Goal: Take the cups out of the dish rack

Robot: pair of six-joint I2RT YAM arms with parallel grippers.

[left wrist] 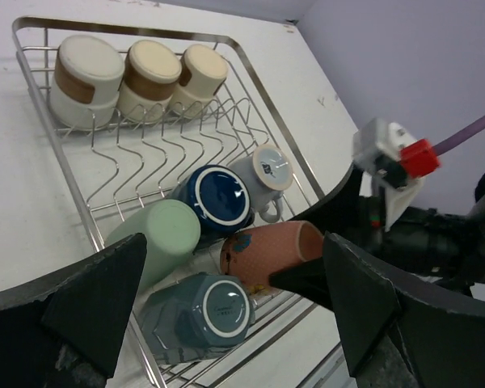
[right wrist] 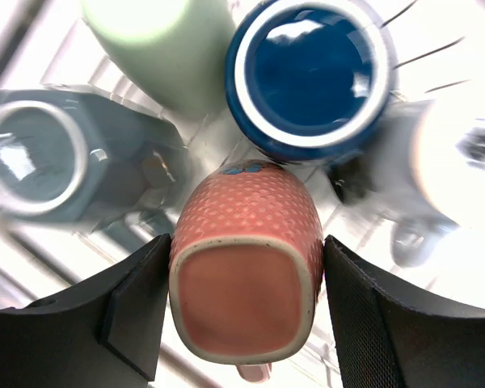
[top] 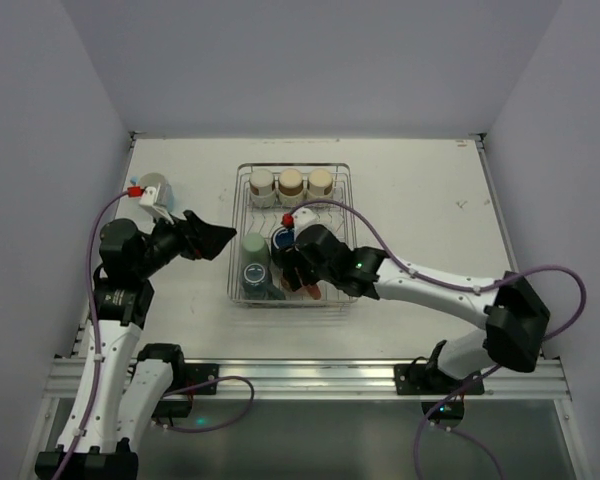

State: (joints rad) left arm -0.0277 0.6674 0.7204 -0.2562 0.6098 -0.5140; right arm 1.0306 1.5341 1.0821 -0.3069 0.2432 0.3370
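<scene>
The silver wire dish rack [top: 346, 200] sits mid-table. My right gripper [top: 298, 275] is shut on a salmon pink cup [right wrist: 246, 267], one finger on each side of its body, near the rack's front; the cup lies tilted with its base toward the wrist. Around it lie a navy cup [right wrist: 307, 73], a sage green cup [right wrist: 158, 40], a light blue cup [right wrist: 48, 162] and a grey cup [right wrist: 457, 162]. Three cream/tan cups [left wrist: 85, 77] stand upside down along the rack's far side. My left gripper [top: 220, 240] is open and empty, just left of the rack.
A grey cup [top: 158, 190] stands on the table at the far left, behind my left arm. The rack's plate tines [left wrist: 170, 149] run between the cream cups and the lying cups. The right arm's purple cable [top: 380, 240] arcs over the rack's right side.
</scene>
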